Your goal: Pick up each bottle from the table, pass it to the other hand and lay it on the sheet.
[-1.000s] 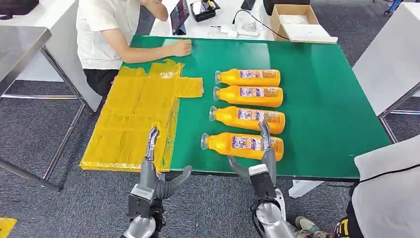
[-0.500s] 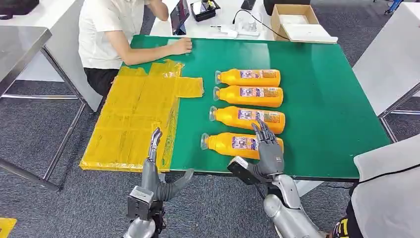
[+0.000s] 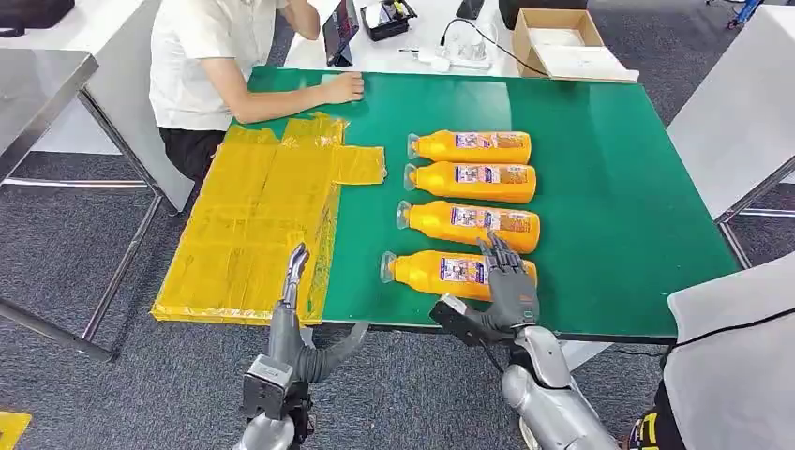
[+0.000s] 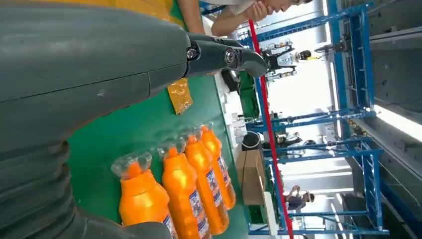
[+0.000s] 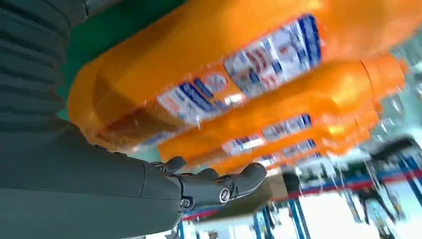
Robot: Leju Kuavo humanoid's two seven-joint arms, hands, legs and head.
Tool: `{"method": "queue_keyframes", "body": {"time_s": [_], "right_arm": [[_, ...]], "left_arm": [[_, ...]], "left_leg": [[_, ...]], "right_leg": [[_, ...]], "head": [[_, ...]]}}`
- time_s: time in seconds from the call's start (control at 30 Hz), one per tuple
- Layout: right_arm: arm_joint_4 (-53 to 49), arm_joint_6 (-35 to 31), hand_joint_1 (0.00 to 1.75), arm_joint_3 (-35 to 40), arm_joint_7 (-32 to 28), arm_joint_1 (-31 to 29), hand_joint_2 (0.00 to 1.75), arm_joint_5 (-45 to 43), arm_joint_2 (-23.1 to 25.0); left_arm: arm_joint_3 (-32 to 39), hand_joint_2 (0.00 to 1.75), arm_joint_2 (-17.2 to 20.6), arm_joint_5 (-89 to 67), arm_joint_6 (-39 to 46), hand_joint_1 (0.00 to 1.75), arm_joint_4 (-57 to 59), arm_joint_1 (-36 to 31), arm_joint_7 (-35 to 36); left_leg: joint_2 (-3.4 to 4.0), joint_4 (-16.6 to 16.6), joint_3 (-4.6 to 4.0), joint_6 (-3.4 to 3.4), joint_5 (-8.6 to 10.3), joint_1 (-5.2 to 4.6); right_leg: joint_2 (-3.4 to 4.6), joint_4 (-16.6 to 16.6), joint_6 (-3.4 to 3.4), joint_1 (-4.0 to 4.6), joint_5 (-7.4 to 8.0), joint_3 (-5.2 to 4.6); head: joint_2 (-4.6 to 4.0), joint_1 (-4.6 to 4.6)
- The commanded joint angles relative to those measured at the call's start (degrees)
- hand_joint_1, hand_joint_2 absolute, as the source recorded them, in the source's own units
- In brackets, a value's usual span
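Note:
Several orange bottles lie side by side on the green table (image 3: 609,187), caps pointing left. The nearest bottle (image 3: 433,270) fills much of the right wrist view (image 5: 209,69). My right hand (image 3: 507,287) hovers over this bottle's base end at the table's front edge, fingers spread (image 5: 219,186) and holding nothing. The yellow sheet (image 3: 253,216) covers the table's left part. My left hand (image 3: 296,330) stands open below the sheet's front edge, fingers extended. The left wrist view has that hand (image 4: 99,74) before the row of bottles (image 4: 189,194).
A person sits at the far left corner, one hand (image 3: 343,88) resting on the table. A cardboard box (image 3: 558,42) and a tablet (image 3: 339,30) lie on the white desk behind. Another person in white (image 3: 731,356) stands at my right.
My right hand has turned from upright to palm-down over the nearest bottle's base and moved clearly lower. The left hand has barely moved.

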Motion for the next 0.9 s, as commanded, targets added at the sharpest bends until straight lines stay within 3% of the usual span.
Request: {"method": "queue_keyframes", "body": {"time_s": [0.03, 0.2, 0.5, 0.77, 0.8, 0.83, 0.9], "right_arm": [[3.85, 5.80, 0.00, 3.10, 7.32, -4.04, 1.75, 3.89, -0.99], [0.12, 9.12, 0.00, 3.20, 11.11, -2.27, 1.75, 5.97, -2.70], [7.44, 15.31, 0.00, 4.03, 12.03, -6.52, 1.75, 5.08, -1.84], [8.49, 16.61, 0.00, 4.42, 12.20, -7.25, 1.75, 5.02, -1.94], [9.79, 18.86, 1.47, 4.59, 12.14, -7.93, 1.75, 3.92, -1.96], [10.92, 20.53, 1.75, 4.80, 12.02, -8.54, 1.75, 3.15, -2.14], [14.24, 23.45, 1.75, 5.01, 11.51, -10.06, 1.75, 1.35, -2.48]], "left_arm": [[3.36, 1.75, -0.41, 3.78, -5.77, 0.00, 1.52, 0.43, -1.84], [6.88, 1.75, -1.72, 4.85, -9.54, 0.00, -1.03, 2.15, -1.54], [7.58, 1.75, -2.70, 3.17, -9.61, 0.00, 1.33, 1.11, -1.84], [7.74, 1.75, -2.82, 3.15, -9.69, 0.00, 1.63, 0.91, -1.84], [7.82, 1.75, -2.90, 3.01, -9.87, 0.00, 1.85, 0.71, -1.84], [7.82, 1.75, -3.00, 2.91, -9.98, 0.00, 2.15, 0.50, -1.84], [7.65, 1.75, -3.40, 2.76, -9.81, 0.00, 3.37, -0.38, -1.84]], "left_leg": [[0.10, -0.04, 0.38, -0.10, -0.15, 0.03], [0.03, 0.01, 0.29, -0.07, -0.16, 0.05], [0.03, -0.04, 0.24, -0.05, -0.04, 0.03], [0.00, -0.06, 0.49, -0.07, -0.08, 0.04], [0.03, -0.06, 0.44, -0.06, -0.06, 0.03], [0.02, -0.05, 0.37, -0.04, -0.03, 0.03], [0.04, -0.05, 0.61, -0.10, -0.12, 0.04]], "right_leg": [[0.08, -0.03, -0.14, 0.05, -0.13, 0.34], [0.01, 0.01, -0.12, 0.06, -0.15, 0.28], [0.02, -0.07, -0.09, 0.04, -0.03, 0.23], [-0.03, -0.06, -0.12, 0.05, -0.09, 0.47], [0.01, -0.07, -0.10, 0.04, -0.05, 0.42], [0.00, -0.07, -0.07, 0.03, -0.02, 0.35], [0.00, -0.07, -0.16, 0.06, -0.11, 0.59]], "head": [[0.00, -0.02], [0.00, 0.00], [0.00, 0.00], [0.00, 0.00], [0.00, 0.00], [0.00, 0.00], [0.00, 0.00]]}}
